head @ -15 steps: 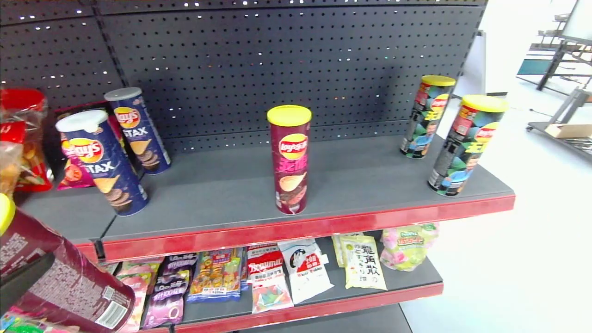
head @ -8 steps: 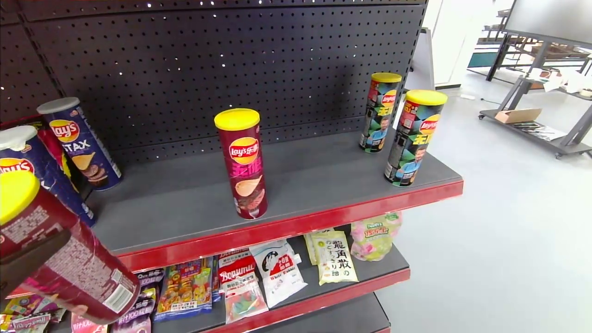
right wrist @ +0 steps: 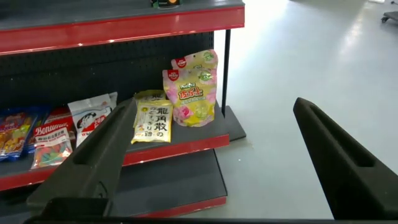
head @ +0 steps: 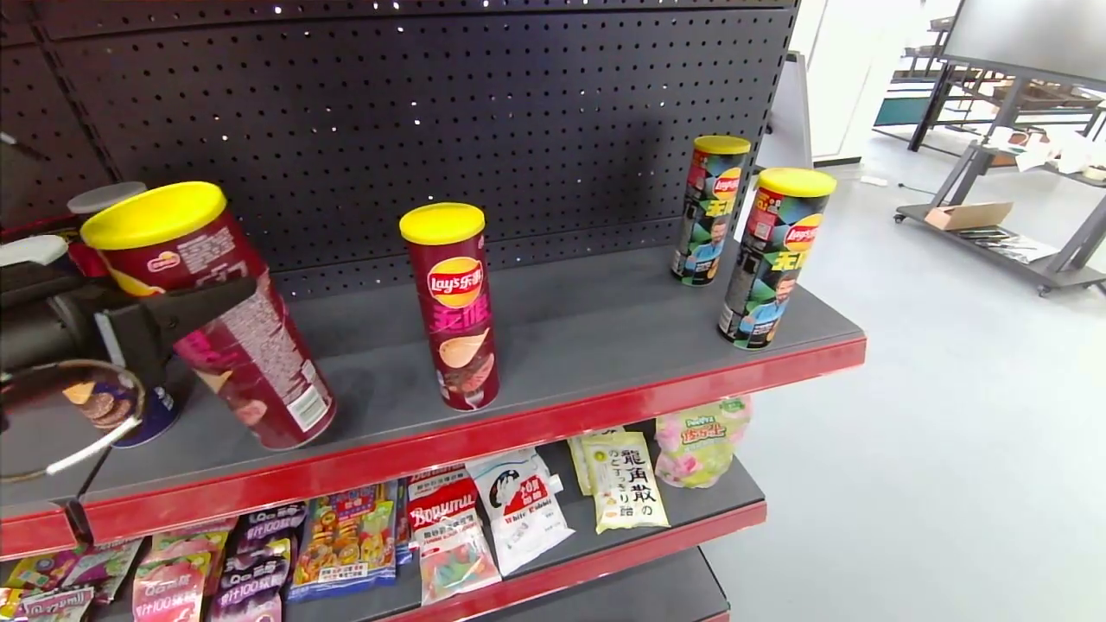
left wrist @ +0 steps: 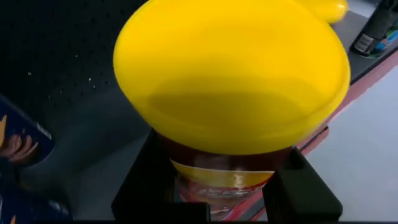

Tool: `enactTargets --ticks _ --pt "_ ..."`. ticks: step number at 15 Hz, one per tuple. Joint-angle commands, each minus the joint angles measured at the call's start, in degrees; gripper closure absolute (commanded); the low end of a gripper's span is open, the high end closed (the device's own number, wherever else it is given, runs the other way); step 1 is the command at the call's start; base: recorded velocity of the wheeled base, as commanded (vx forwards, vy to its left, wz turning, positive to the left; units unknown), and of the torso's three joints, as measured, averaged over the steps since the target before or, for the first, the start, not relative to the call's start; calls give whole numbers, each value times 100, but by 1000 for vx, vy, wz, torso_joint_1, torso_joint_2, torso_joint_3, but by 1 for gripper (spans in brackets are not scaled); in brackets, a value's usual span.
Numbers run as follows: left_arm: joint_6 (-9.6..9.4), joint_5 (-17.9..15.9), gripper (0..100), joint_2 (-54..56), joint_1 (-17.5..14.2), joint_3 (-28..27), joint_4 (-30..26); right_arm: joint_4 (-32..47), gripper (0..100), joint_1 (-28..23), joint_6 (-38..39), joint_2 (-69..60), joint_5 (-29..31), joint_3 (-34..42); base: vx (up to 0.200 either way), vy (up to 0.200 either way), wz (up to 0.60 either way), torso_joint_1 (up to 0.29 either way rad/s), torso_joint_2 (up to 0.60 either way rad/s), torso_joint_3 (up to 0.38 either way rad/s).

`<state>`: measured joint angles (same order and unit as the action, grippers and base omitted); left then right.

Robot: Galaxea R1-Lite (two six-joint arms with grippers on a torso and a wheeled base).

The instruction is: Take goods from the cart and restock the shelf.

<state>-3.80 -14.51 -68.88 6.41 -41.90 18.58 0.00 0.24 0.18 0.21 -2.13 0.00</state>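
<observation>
A maroon chips can (head: 251,345) with a yellow lid (left wrist: 230,74) leans to the left over the grey upper shelf (head: 587,345). Its base is low by the red front edge; I cannot tell whether it touches. My left gripper (head: 199,320) is shut on this can's upper body, with one black finger (left wrist: 146,186) on each side. A matching maroon can (head: 454,307) stands upright a short way to its right. My right gripper (right wrist: 217,168) is open and holds nothing, low down facing the lower shelf (right wrist: 180,149).
Two black patterned cans (head: 773,259) (head: 708,212) stand at the shelf's right end. Blue cans (head: 130,406) are partly hidden behind my left arm. A pegboard (head: 432,112) backs the shelf. Snack bags (head: 518,510) fill the lower shelf. Bare shelf lies between the maroon and patterned cans.
The head camera swung right early on. My left arm has since lifted the held can from the lower left up over the shelf, left of the standing maroon can.
</observation>
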Motion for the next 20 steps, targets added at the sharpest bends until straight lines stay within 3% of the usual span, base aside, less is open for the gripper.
enactTargets --ticks 1,4,8,10,20 --pt "-6 -79 100 -1110 -8 -609 243 -9 0 2 -1 -3 -6 0 0 0 0 0 0 0" --pt "-42 -114 100 -1822 9 -1277 313 0 0 2 -1 -3 2 0 0 0 0 0 0 0" --pt "-305 -290 100 -2868 0 -1989 691 0 0 2 -1 -3 -6 0 0 0 0 0 0 0" --pt "-340 -632 100 -3334 106 -2384 744 0 0 2 -1 -3 2 0 0 0 0 0 0 0" --pt "-358 -650 100 -4380 457 -3527 858 0 0 2 -1 -3 2 0 0 0 0 0 0 0"
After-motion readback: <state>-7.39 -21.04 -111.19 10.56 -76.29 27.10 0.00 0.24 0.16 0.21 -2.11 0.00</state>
